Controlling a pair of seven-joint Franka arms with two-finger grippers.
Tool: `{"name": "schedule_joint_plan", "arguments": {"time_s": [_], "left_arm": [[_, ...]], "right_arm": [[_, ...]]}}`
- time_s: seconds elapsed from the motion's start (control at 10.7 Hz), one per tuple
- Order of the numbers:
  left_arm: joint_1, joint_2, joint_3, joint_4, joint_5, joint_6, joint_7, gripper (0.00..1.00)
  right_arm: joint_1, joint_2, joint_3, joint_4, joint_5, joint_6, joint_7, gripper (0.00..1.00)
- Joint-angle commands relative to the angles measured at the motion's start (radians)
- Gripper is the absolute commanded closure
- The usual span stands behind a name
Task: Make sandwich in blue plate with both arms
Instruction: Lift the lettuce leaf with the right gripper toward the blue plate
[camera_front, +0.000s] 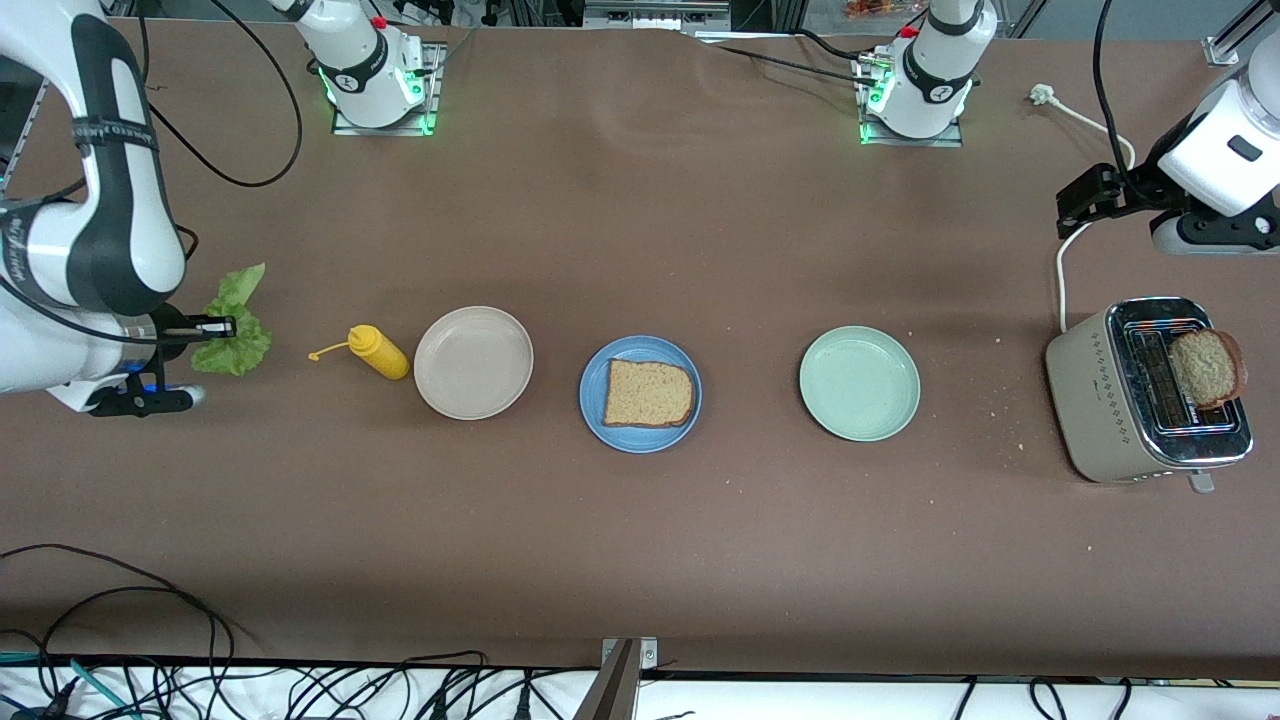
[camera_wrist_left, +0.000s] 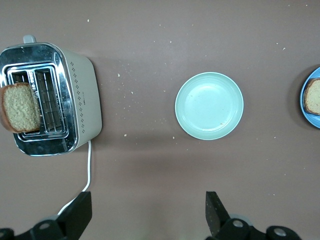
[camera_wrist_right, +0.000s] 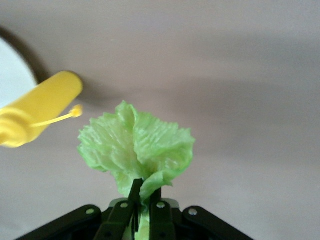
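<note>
A brown bread slice lies on the blue plate at mid-table. A second slice sticks up from the toaster at the left arm's end. At the right arm's end, my right gripper is shut on the crinkled green lettuce leaf, pinching its edge next to the yellow mustard bottle. My left gripper hangs open and holds nothing, over bare table between the toaster and the left arm's base.
A beige plate sits between the mustard bottle and the blue plate. A pale green plate lies between the blue plate and the toaster. The toaster's white cord runs across the table under the left gripper. Crumbs dot the cloth there.
</note>
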Motion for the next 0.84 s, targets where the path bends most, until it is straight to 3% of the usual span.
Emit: {"name": "schedule_joint_plan", "arguments": {"time_s": [0.0, 0.28, 0.47, 0.75], "left_arm": [[0.006, 0.010, -0.008, 0.033, -0.004, -0.023, -0.009, 0.00], [0.006, 0.010, -0.008, 0.033, -0.004, -0.025, -0.011, 0.00], [0.006, 0.009, -0.008, 0.033, -0.004, -0.038, -0.012, 0.00], [0.006, 0.007, -0.009, 0.033, -0.004, -0.039, -0.011, 0.00]], "right_arm": [[0.001, 0.008, 0.106, 0.157, 0.023, -0.160, 0.101, 0.91], [0.003, 0.006, 0.271, 0.171, 0.052, -0.171, 0.389, 0.91], [0.024, 0.026, 0.368, 0.170, 0.052, -0.107, 0.561, 0.91], [0.160, 0.104, 0.375, 0.170, 0.131, 0.106, 0.702, 0.91]]}}
